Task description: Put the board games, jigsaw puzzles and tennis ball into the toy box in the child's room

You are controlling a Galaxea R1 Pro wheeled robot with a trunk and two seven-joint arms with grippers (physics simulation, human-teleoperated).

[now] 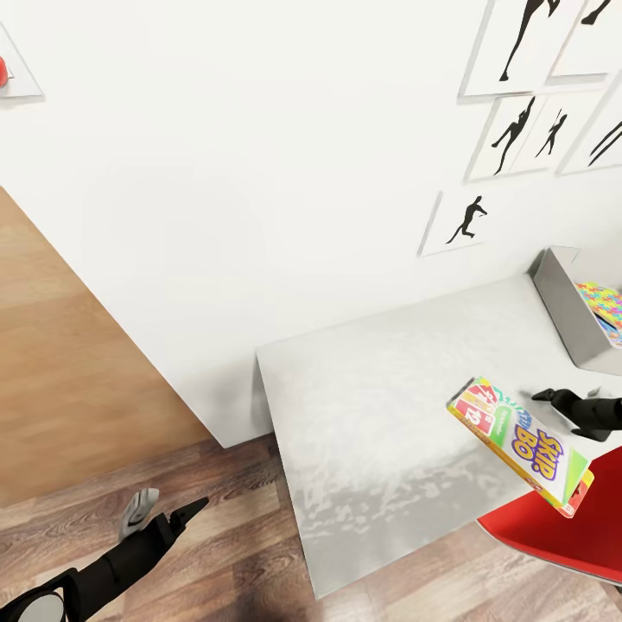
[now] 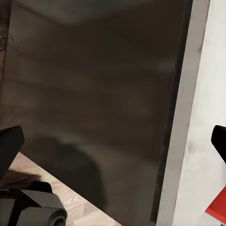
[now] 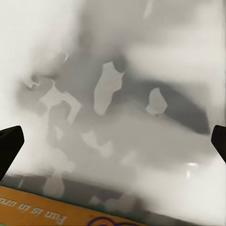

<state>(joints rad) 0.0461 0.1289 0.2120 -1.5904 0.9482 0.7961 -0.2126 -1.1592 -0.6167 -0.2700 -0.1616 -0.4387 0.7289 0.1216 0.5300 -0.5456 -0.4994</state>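
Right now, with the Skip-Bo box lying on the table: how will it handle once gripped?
The Skip-Bo box looks like a flat, stiff carton, so it probably won't flex. It lies on the table, not held by the open right gripper; if gripped near one edge, it may pivot or slip. Dropped on the table, it should land flat, not roll.

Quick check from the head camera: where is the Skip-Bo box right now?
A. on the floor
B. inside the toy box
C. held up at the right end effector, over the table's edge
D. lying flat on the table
D: the Skip-Bo box lies flat on the table, jutting over its edge, short of the toy box.
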